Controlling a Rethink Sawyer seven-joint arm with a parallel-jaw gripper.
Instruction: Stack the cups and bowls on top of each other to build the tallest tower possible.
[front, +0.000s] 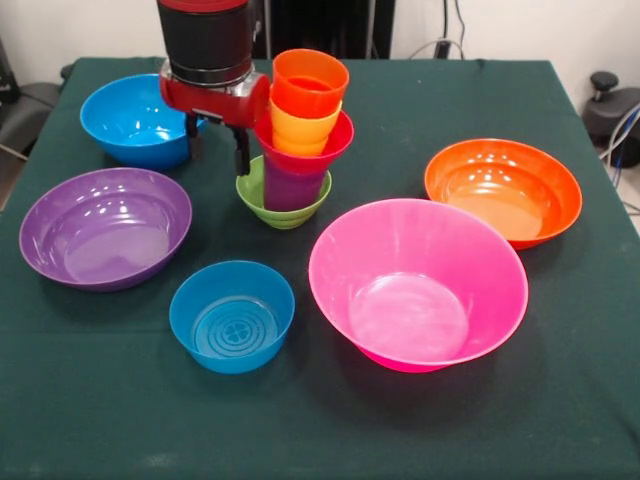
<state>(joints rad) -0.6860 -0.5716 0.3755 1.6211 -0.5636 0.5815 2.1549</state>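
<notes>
1. While the tower (298, 140) stands mid-table toward the far side, count it from the bottom: green bowl (283, 205) on the cloth, purple cup (293, 186) in it, red bowl (318, 143) perched on that, then yellow cup (303, 128) and orange cup (310, 82) nested on top. Five pieces up, and from here it leans toward picture-right.

2. Still loose on the green table (560, 400): the small blue bowl (232, 315) toward the camera, the big pink bowl (418, 283) beside it, the purple bowl (105, 227) at picture-left, the mid-sized blue bowl (135, 120) behind that, and the orange bowl (503, 191) at picture-right. So I'd call it roughly half built, with five bowls unstacked. All of them look wider than the orange cup's mouth, so anything added up there would balance rather than nest, and that is where a topple could come.

3. Now the arm: the gripper (216, 140) hangs straight down from the top of the picture, just beside the tower on its picture-left side, its red body level with the orange cup and close against the red bowl's rim. I cannot tell whether they touch.

4. Two dark fingers (241, 150) point down, set apart with nothing between them: spread and empty.
</notes>
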